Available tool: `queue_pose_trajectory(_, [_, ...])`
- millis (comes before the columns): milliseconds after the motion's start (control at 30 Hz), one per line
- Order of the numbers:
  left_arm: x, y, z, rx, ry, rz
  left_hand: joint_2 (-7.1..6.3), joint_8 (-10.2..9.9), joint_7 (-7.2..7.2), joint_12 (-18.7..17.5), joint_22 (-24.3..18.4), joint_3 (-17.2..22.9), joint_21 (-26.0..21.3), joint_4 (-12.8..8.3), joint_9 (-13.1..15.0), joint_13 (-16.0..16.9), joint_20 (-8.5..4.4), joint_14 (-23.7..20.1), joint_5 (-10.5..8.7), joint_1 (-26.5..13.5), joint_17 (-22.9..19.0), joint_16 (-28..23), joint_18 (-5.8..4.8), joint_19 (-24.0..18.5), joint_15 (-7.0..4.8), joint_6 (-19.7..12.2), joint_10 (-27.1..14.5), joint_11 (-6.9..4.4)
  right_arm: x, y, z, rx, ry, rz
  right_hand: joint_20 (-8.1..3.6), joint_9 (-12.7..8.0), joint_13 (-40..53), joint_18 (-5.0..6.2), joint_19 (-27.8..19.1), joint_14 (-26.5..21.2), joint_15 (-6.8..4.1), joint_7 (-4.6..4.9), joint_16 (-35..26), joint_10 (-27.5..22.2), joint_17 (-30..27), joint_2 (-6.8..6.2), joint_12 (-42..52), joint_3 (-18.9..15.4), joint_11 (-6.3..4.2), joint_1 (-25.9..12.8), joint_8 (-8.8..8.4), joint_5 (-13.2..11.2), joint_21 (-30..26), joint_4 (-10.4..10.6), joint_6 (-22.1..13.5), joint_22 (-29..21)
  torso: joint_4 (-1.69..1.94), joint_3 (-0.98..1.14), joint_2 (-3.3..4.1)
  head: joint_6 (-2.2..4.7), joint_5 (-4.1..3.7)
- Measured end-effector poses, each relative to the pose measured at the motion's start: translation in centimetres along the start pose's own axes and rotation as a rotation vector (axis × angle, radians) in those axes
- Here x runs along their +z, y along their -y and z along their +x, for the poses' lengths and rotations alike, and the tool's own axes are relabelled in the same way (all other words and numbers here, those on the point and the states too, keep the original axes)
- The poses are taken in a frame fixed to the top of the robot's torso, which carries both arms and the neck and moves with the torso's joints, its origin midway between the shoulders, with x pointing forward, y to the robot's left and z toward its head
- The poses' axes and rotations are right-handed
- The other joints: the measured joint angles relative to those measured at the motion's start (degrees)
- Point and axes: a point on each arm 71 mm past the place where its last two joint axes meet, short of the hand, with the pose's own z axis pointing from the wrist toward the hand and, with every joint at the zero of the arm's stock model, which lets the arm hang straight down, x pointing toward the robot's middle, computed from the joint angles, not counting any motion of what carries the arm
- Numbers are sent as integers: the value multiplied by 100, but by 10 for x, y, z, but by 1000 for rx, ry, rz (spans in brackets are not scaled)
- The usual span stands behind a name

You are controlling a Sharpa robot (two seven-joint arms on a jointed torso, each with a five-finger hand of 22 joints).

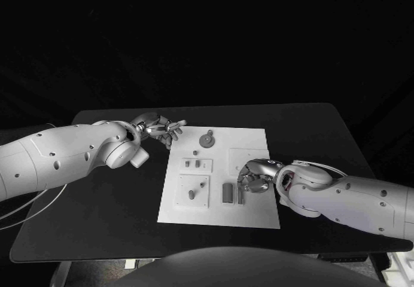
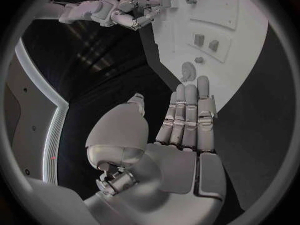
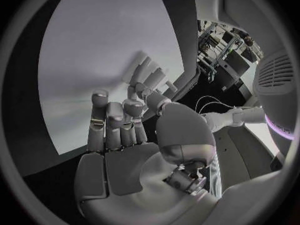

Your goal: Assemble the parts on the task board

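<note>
Head view: the right hand (image 1: 255,177) is seen curled over grey parts (image 1: 228,192) near the task board's (image 1: 250,143) right edge; any hold cannot be told. The left hand (image 1: 164,128), spread and empty, is kept off the far-left corner. Parts should be seated squarely.

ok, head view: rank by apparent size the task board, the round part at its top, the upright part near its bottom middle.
1. task board
2 and 3. round part and upright part look about alike; no ranking between them.

A black table (image 1: 103,197) occupies the centre of the head view, its surface matte. A black backdrop (image 1: 207,48) fills the upper frame behind it.
</note>
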Motion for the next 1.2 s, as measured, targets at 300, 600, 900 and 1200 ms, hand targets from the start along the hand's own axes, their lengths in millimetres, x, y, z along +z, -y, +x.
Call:
queue_pose_trajectory(300, [0, 0, 0, 0, 0, 0, 0, 0, 8, 0, -1, 0, 0, 0, 0, 0, 0, 0, 0, 0, 0, 0, 0, 0, 0, 9, 0, 0, 0, 0, 1, -16, 2, -6, -10, 7, 7, 1, -13, 0, 1, -28, 0, 0, 4, 29, 0, -16, 0, 74, 27, -1, 0, -16, 28, 0, 1, 2, 0, 0, 2])
queue_pose_trajectory(600, [-1, 0, 0, 0, -1, -1, 0, 0, 13, 0, -1, 0, 0, 0, 0, 0, 0, 0, 0, 0, 0, 0, 0, 0, 0, 15, 0, 0, 0, -1, 2, -26, 5, -9, -20, 23, 7, 1, -24, -1, 4, -29, 0, 0, 7, 29, 0, -32, 0, 74, 51, -5, 22, -31, 27, 0, 2, 1, 2, 0, -3])
queue_pose_trajectory(900, [-1, 0, 0, 0, -2, -2, 0, 0, 9, 0, -2, 0, 0, 0, 0, 0, 0, 0, 0, 0, 0, 0, 0, 0, 0, 19, 0, 0, 0, -1, 2, -40, 11, -14, -19, 35, 7, 1, -24, -1, 6, -28, 0, 0, 12, 29, 0, -50, 0, 74, 52, -6, 22, -14, 28, -1, 3, 1, 1, 0, -6])
queue_pose_trajectory(1200, [-1, 0, 0, 0, -3, -2, 0, 0, 3, 0, -2, 0, 0, 0, 0, 0, 0, 0, 0, 0, 4, 0, 0, 0, 0, 24, 0, 0, 0, 5, 4, -59, 14, -2, -19, 19, 10, 1, -24, 1, 9, -27, 0, 0, 11, 29, 0, -50, 0, 74, 52, -6, 22, -14, 29, -1, 1, -3, 0, 0, -12])
